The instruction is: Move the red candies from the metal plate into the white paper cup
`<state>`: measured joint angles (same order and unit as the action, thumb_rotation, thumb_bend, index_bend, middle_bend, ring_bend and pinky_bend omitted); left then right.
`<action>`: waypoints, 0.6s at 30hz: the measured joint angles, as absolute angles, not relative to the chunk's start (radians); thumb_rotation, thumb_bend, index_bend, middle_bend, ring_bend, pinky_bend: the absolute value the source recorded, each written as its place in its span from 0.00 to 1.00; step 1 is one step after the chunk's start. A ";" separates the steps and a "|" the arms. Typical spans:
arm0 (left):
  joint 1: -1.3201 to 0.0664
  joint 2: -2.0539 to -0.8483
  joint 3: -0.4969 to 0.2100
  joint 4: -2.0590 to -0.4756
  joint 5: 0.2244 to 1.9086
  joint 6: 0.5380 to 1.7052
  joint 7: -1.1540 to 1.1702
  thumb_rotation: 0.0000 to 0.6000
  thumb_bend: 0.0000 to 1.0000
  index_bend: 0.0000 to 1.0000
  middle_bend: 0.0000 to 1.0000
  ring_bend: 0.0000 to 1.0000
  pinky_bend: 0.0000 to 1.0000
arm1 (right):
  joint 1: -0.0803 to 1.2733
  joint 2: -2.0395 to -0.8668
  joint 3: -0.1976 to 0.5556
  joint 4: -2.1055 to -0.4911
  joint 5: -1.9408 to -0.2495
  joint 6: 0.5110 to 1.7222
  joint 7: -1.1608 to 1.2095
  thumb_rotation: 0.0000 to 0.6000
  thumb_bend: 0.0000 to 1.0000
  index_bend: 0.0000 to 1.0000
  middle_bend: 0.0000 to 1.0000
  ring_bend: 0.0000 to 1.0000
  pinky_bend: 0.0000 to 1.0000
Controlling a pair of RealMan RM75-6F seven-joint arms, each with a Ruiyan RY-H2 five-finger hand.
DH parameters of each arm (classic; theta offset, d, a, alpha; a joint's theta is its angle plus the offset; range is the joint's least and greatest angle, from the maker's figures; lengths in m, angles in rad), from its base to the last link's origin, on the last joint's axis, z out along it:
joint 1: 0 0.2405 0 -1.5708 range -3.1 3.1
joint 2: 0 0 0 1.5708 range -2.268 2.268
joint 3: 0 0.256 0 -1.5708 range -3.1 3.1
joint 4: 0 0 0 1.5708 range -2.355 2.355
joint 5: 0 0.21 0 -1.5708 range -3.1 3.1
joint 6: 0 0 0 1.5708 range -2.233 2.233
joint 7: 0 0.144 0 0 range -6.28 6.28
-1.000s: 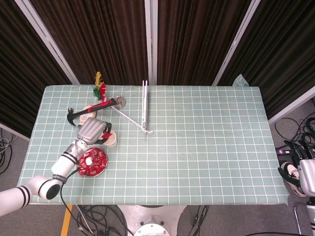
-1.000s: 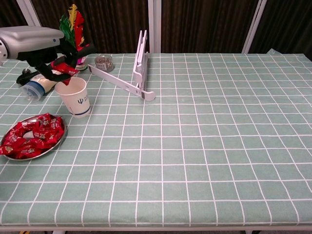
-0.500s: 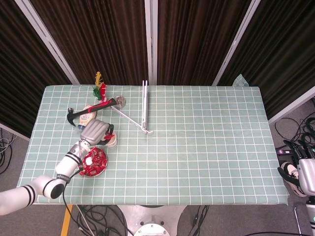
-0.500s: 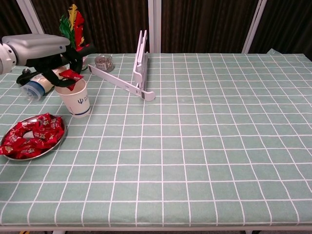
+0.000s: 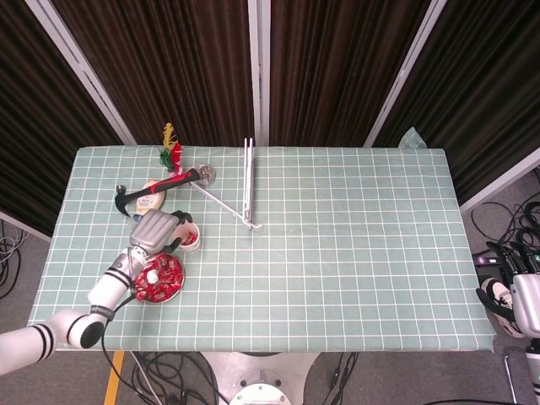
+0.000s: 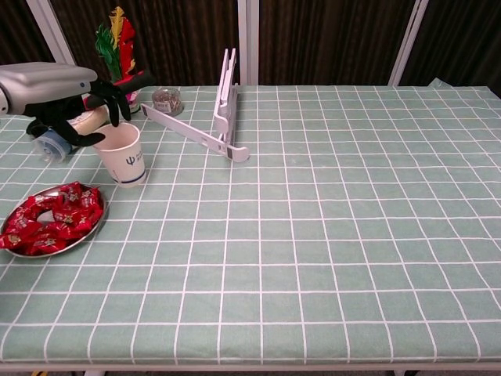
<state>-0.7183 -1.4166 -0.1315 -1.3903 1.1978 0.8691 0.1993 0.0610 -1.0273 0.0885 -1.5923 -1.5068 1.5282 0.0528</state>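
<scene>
Only one mark shows clearly: the white paper cup (image 6: pixel 123 153) carries a dark blue printed logo on its side, shaped like a trident or the letter psi, with a blue band round the base below it. Tiny print beside the logo is too small to read. No other lettering can be made out.

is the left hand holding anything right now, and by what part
Nothing. The left hand hovers just left of the white paper cup with its fingers apart and empty; a red candy lies inside the cup.
</scene>
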 measured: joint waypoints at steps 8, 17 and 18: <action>-0.634 -1.354 -0.120 -1.476 1.241 1.032 0.180 1.00 0.29 0.33 0.41 0.91 1.00 | 0.063 -1.024 0.089 -1.596 -1.519 1.533 0.053 1.00 0.13 0.17 0.26 0.15 0.37; -0.486 -1.294 0.003 -1.555 1.387 1.187 0.150 1.00 0.16 0.42 0.47 0.91 1.00 | 0.069 -1.028 0.088 -1.601 -1.526 1.528 0.045 1.00 0.13 0.17 0.26 0.15 0.38; -0.483 -1.295 0.018 -1.556 1.401 1.183 0.150 1.00 0.16 0.42 0.47 0.91 1.00 | 0.070 -1.027 0.088 -1.603 -1.528 1.528 0.043 1.00 0.13 0.17 0.26 0.15 0.38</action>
